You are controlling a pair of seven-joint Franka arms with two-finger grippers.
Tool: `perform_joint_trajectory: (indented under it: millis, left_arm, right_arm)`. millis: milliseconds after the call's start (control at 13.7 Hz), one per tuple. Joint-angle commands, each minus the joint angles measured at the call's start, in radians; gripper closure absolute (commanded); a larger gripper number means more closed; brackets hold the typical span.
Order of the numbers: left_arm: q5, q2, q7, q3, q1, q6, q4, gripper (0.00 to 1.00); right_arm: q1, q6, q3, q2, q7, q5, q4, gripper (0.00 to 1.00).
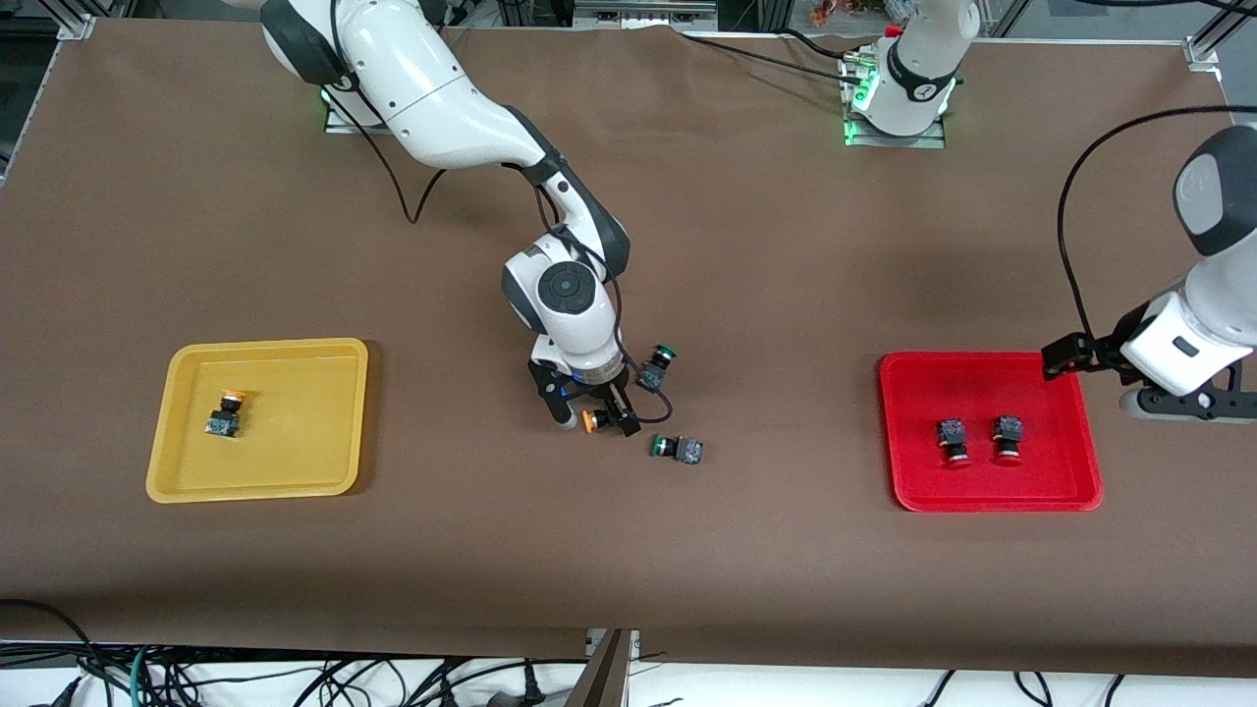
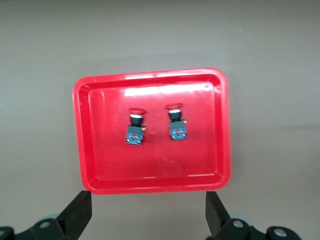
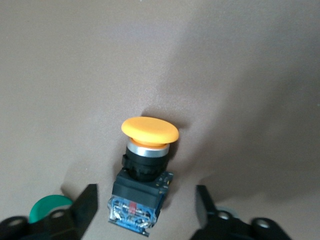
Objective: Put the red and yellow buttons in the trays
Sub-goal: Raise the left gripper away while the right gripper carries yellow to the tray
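Observation:
My right gripper is down at the table's middle, open, its fingers either side of the dark body of a yellow button. The right wrist view shows this button lying between the open fingers, untouched. Another yellow button lies in the yellow tray. Two red buttons lie in the red tray. My left gripper is moving, open and empty, by the red tray's edge toward the left arm's end. The left wrist view shows the red tray and both red buttons.
Two green-capped switches lie close to my right gripper: one farther from the front camera, one nearer. A green cap shows beside a finger in the right wrist view. A black cable hangs by the right wrist.

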Motion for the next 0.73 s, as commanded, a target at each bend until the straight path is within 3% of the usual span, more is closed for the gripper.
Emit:
perform_joint_trajectory:
  millis: [0,73,220,366,440,659]
  left_arm:
    - [-0.065,-0.117,-0.007,-0.014,0.013,-0.039,-0.063,0.0]
    - [-0.082,-0.134,-0.005,-0.014,0.013,-0.057,-0.065,0.0]
    - [-0.096,-0.158,-0.007,-0.014,0.011,-0.071,-0.063,0.0]
    - [-0.102,-0.171,-0.002,-0.004,-0.007,-0.092,-0.059,0.0]
    - [-0.114,-0.177,-0.001,0.044,-0.054,-0.097,-0.057,0.0]
    - [-0.117,-0.2,0.001,0.324,-0.33,-0.122,-0.054,0.0]
  right_arm:
    - [0.003,0.01,-0.002,0.018,-0.03,-0.011,0.015,0.94]
    - [0.0,0.008,-0.004,0.015,-0.069,-0.016,0.015,1.0]
    - [-0.023,-0.016,-0.011,-0.022,-0.14,-0.019,0.015,1.0]
    - [-0.081,-0.163,-0.013,-0.073,-0.351,-0.005,0.015,1.0]
    - [-0.113,-0.243,-0.008,-0.106,-0.481,0.003,0.013,1.0]
    - [-0.22,-0.47,-0.01,-0.172,-0.834,0.004,0.01,1.0]
